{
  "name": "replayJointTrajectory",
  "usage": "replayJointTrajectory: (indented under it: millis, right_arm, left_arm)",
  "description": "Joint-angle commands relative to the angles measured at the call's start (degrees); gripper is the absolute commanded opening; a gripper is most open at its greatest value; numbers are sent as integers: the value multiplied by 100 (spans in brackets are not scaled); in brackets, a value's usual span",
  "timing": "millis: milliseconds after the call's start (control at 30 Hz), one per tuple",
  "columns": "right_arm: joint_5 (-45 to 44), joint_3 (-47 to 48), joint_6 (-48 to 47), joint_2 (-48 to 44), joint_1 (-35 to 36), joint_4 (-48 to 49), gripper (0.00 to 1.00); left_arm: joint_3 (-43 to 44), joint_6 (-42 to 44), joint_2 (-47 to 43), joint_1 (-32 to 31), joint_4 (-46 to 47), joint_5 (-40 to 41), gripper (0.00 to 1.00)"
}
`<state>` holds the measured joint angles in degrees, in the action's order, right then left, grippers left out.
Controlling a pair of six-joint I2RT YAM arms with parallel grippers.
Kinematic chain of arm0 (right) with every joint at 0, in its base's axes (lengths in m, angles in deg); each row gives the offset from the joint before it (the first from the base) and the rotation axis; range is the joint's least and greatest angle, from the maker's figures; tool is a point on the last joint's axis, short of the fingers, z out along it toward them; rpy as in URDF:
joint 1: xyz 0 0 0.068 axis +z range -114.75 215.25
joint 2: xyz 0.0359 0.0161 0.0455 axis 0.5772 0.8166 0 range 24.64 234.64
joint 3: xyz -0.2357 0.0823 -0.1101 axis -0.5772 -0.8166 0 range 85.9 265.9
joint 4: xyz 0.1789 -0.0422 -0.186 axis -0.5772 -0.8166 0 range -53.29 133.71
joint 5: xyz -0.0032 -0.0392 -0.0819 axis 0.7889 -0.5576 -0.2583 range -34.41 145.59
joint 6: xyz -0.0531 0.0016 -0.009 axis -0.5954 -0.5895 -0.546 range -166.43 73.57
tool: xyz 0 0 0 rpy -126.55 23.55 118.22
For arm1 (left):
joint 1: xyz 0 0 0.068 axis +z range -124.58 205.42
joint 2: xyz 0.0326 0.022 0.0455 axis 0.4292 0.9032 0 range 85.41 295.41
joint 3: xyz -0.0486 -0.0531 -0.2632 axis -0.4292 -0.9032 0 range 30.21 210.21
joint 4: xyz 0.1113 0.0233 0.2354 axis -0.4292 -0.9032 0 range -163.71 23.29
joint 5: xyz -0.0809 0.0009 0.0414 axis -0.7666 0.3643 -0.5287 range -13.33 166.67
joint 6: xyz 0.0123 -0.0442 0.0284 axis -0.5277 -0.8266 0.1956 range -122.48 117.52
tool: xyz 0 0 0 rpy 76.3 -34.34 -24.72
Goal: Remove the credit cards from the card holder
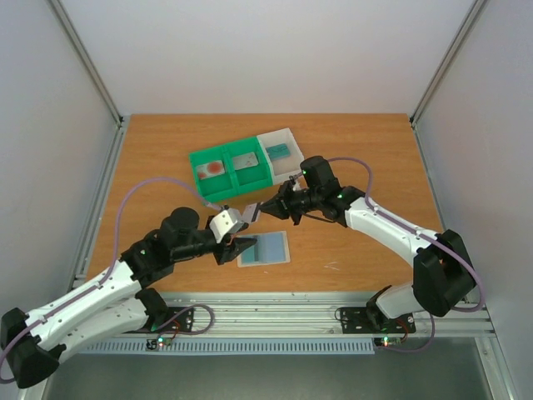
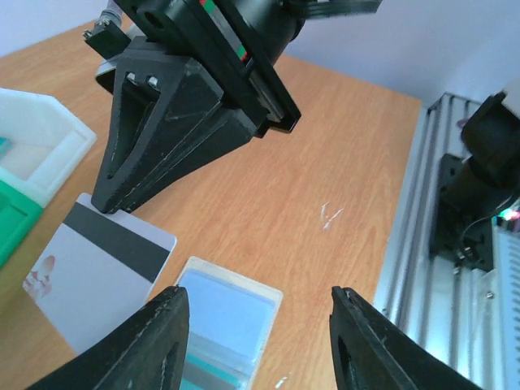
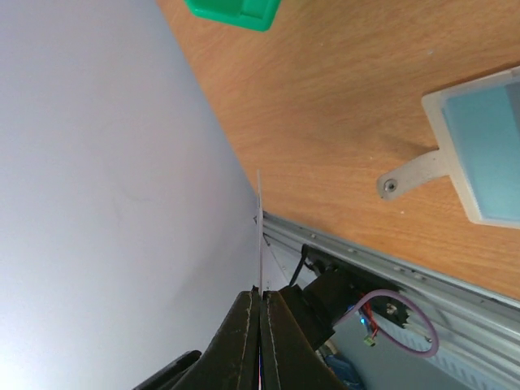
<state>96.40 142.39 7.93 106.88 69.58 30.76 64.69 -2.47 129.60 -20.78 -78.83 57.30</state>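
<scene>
Centrally on bench [image 1: 350, 150]: holder [image 1: 262, 263], flat and pale, blue card [image 1: 266, 247] showing in its face. Tab [image 3: 410, 175] on one short edge, flat on the wood, visible from the right wrist only.

Right hand [image 3: 260, 296]: pressed fully together on striped card [image 2: 97, 276], pinching it at one edge.
- From the right wrist: card edge-on, a thin line rising from between the tips.
- From the left wrist: card face-on, grey with a dark stripe across.
- Position: raised off bench, tilted, wholly outside holder. In top view just beyond holder's far-left corner, between holder and green tray [image 1: 196, 177].
- One card corner close beside holder's rim in the left wrist view; contact there not discernible.

Left hand [image 2: 258, 294]: fingers [image 2: 154, 341] standing apart, gripping nothing.
- Poised at holder's left end, with holder and blue card visible in the gap between the two fingers.
- Contact with holder not discernible.
- One finger close beside striped card's lower edge.
- Both hands close together in top view, left arm reaching in from the left, right arm from the right.

Far side of bench:
- Green tray, two compartments: red-circle card [image 1: 212, 167] in the left one, grey card [image 1: 246, 161] in the right one.
- White tray [image 1: 296, 146] against green tray's right side, teal card [image 1: 280, 151] inside.
- Both trays beyond holder, apart from it.
</scene>
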Motion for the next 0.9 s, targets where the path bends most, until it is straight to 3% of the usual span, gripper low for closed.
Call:
replayJointTrajectory:
  millis: [0,267,667,867]
  right_arm:
    - [284,-37,401,-147,-22,304,1]
    - [483,-156,514,-164,-24,670,1]
    - [673,-397,705,-129,-29,1131,1]
    - [639,-569,832,-111,-26,1407,1]
  left_arm:
    - [46,996,-15,-248,11,796,49]
    - [235,1436,167,-456,-183,1778,48]
    - [258,1558,109,-472,-294,1929,48]
    - [128,1560,-133,-474,-239,1486,50]
